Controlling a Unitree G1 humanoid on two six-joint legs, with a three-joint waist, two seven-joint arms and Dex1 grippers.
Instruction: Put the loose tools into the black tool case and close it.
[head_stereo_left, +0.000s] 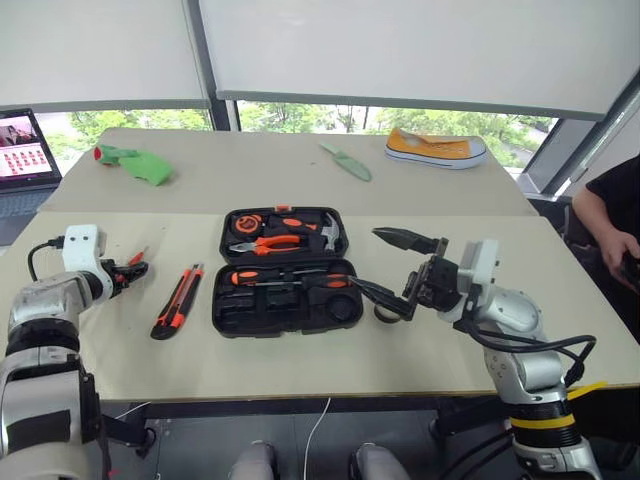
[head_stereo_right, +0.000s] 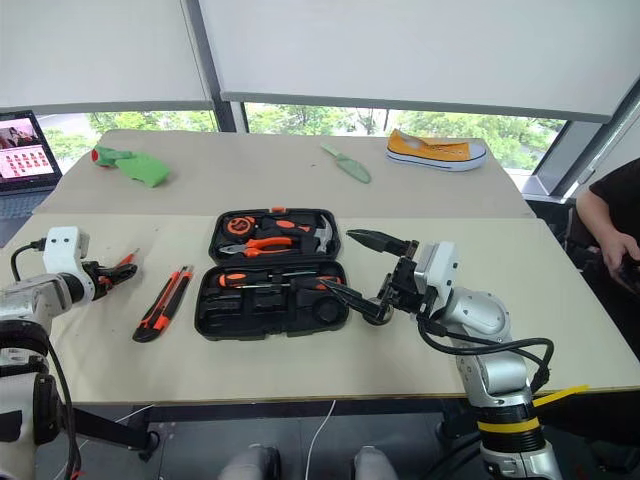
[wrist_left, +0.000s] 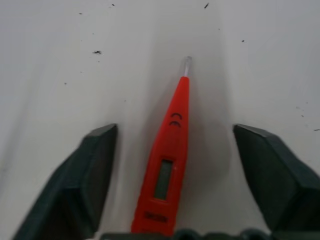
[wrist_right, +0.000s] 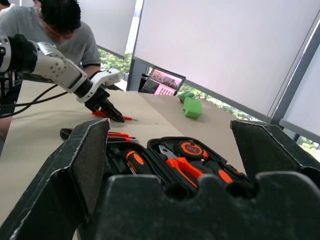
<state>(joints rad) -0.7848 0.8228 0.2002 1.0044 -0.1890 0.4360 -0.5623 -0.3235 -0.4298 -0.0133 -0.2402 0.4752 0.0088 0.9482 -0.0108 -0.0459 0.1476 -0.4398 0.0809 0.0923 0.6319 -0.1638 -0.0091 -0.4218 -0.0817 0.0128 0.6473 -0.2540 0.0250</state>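
The black tool case (head_stereo_left: 285, 312) lies open mid-table, with pliers, a hammer and a black-and-orange screwdriver (head_stereo_left: 290, 278) in its slots. Left of it lies the orange-black utility knife (head_stereo_left: 178, 300). Further left, my left gripper (head_stereo_left: 135, 268) is down at the table. The slim orange screwdriver (wrist_left: 170, 155) lies between its open fingers (wrist_left: 95, 170), touching neither. My right gripper (head_stereo_left: 365, 258) hovers wide open and empty at the case's right edge. A small dark tape roll (head_stereo_left: 386, 313) sits on the table just below it.
On the far table are a green trowel (head_stereo_left: 346, 161), a yellow shoe (head_stereo_left: 436, 148) and a green bundle (head_stereo_left: 135, 163). A laptop (head_stereo_left: 24, 160) stands at the far left. A person (head_stereo_left: 612, 215) sits at the right edge.
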